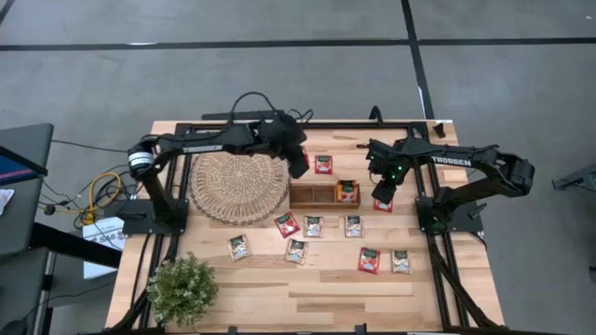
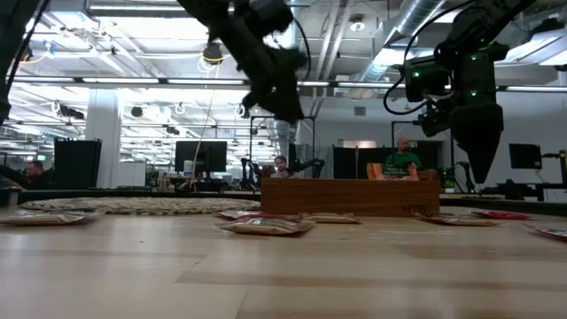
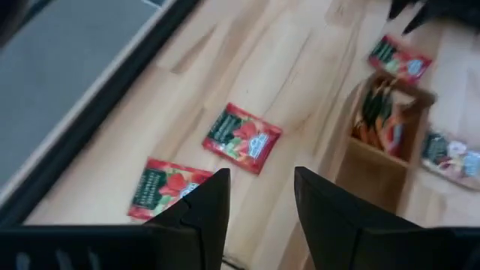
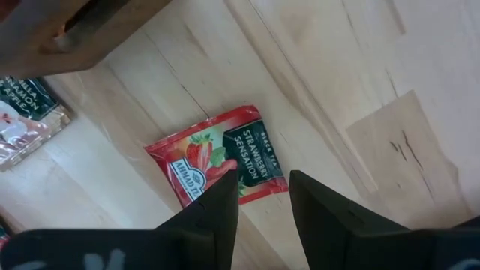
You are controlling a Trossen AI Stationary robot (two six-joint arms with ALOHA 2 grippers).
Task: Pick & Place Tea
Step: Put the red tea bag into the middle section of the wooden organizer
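Note:
Several flat square tea sachets, red and pale grey, lie on the wooden table. My left gripper (image 1: 300,166) (image 3: 261,180) hangs open and empty, high above two red sachets (image 3: 242,139) (image 3: 169,187) between the tray and the far edge. My right gripper (image 1: 382,194) (image 4: 262,184) is open in the air just right of the wooden tray (image 1: 324,194), over a red strawberry sachet (image 4: 217,156) lying flat. The tray's right compartment holds sachets (image 1: 346,192). More sachets lie nearer, such as a red one (image 1: 287,224) and a grey one (image 1: 353,226).
A round woven mat (image 1: 239,184) lies left of the tray. A potted plant (image 1: 183,287) stands at the near left corner. Black frame rails (image 1: 438,270) run along the table's sides. Bare wood lies along the near edge. People (image 2: 403,161) sit in the room beyond.

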